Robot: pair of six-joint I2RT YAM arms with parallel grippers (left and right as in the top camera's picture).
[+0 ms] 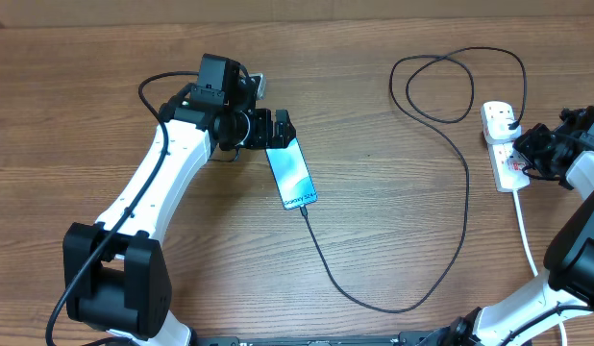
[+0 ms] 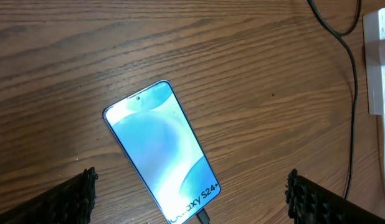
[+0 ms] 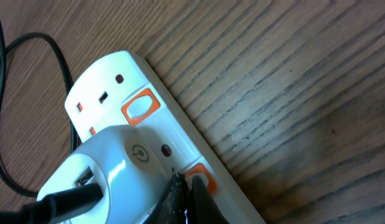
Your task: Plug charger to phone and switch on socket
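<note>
I have the phone (image 1: 293,175) lying flat and screen-up on the tabletop (image 1: 393,231) at the left arm, with the left jaws spread wide and holding nothing; in the left wrist view the fingertips (image 2: 77,198) stand well out to either side of it. The connector (image 2: 202,217) looks seated in the phone's lower end, and the black charger cable (image 1: 466,192) trails across the wood in a long loop to the power strip (image 1: 506,165) on the far right. There its white charger block (image 3: 102,171) sits in an outlet. The right jaws look pinched together on nothing, with the fingertips (image 3: 180,202) right at the nearer red switch (image 3: 203,177); I cannot tell whether they press it or whether it is on. I judge that the switch is the part left to handle. It is a small stiff rocker that wants a firm, straight-down push on one end, not a grip. The strip itself is light plastic on smooth wood, so a sideways shove would probably slide or twist it. The phone is slim, glassy and likely slippery, so I would take it only by its long edges if at all. The cable is limp, and tugging it could drag the phone.
</note>
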